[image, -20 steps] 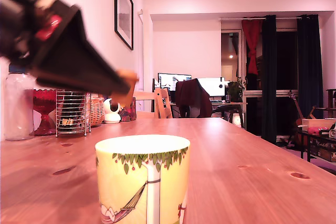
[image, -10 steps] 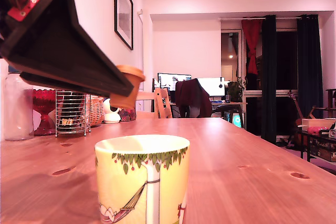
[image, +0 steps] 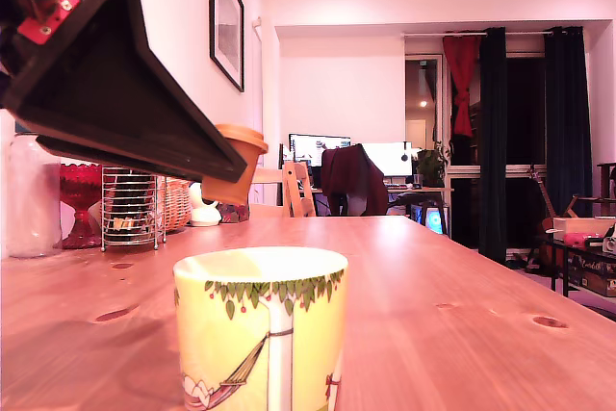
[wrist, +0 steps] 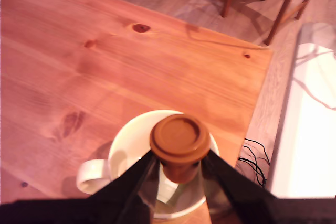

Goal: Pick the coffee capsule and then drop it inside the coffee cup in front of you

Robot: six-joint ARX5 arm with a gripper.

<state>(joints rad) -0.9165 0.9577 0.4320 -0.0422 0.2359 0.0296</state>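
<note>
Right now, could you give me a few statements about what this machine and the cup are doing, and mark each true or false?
1. The tool grips an orange-brown coffee capsule. True.
2. The capsule already lies inside the coffee cup. False: it is held in the air above the cup.
3. The cup stands upright on the wooden table. True.
4. The cup is full of coffee. False: the wrist view shows a pale, empty inside.

The arm reached in from the exterior view's left, angled downward toward the right. Its gripper (image: 234, 163) hung in the air above the worktop, black jaws clamped on either side of the coffee capsule (wrist: 179, 148), which was held tilted, flat end outward.
</note>
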